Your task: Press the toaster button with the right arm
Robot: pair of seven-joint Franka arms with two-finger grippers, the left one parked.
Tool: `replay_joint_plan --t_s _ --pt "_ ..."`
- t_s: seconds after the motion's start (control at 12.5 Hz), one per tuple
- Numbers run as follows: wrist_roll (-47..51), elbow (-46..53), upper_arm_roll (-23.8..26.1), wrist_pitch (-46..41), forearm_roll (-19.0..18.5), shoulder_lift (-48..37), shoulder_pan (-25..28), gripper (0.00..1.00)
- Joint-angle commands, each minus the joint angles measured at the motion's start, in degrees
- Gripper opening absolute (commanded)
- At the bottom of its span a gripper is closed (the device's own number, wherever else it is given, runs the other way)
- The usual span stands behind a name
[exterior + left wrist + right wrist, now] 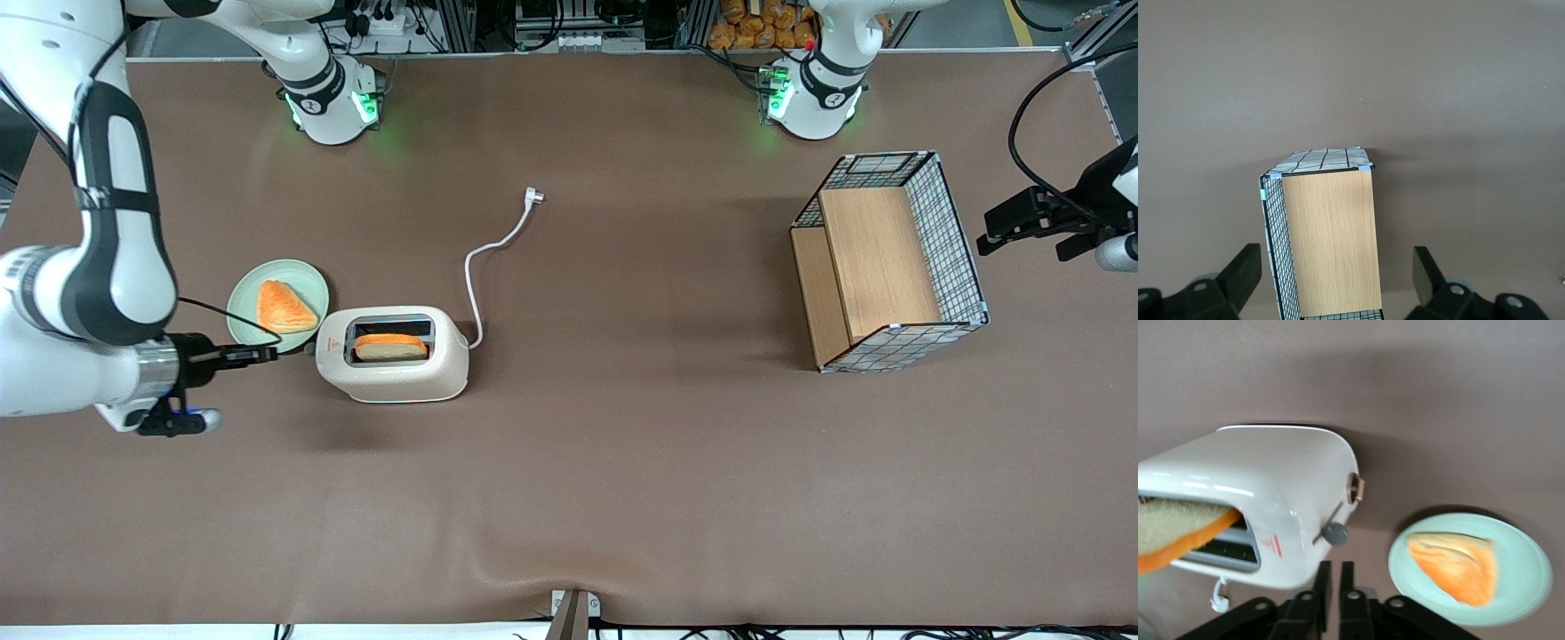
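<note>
The toaster stands on the brown table toward the working arm's end, with a slice of bread poking out of one slot and its white cord trailing away from the front camera to a loose plug. Just beside it, slightly farther from the front camera, a pale green plate carries a second piece of toast. A wire-and-wood basket sits well apart, toward the parked arm's end.

The right arm is held high, and its gripper is above the toaster's end, near it but apparently not touching. The fingers are pressed almost together and hold nothing, forming a single narrow prod.

In the right wrist view, the grey lever knob on the end panel lies just ahead of the fingertips, with a copper-coloured dial farther on. The toaster's long axis runs in line with the gripper's reach, so the lever faces the fingers directly. The arm will probably draw back next, away from the toaster.
</note>
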Motion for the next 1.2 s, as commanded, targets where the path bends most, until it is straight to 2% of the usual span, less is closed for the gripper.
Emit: replay_joint_plan --t_s 0.0,0.32,0.48,0.64,0.88,1.12 --pt "0.83 5.54 -0.17 -3.55 -4.32 -2.82 -0.21 1.00" --pt "0.12 12.29 -0.26 -7.75 -11.62 -6.34 -0.38 1.00" --pt "1.00 12.32 -0.08 -9.88 -13.91 -12.12 -1.17 1.00" --pt "1.53 10.31 0.53 -10.49 -13.75 -16.96 -3.46 1.00" --pt "1.44 -0.50 0.53 -7.69 -14.36 -26.37 -3.64 1.00" --pt "1.35 -1.31 2.99 -8.38 -14.71 -27.97 -6.97 1.00"
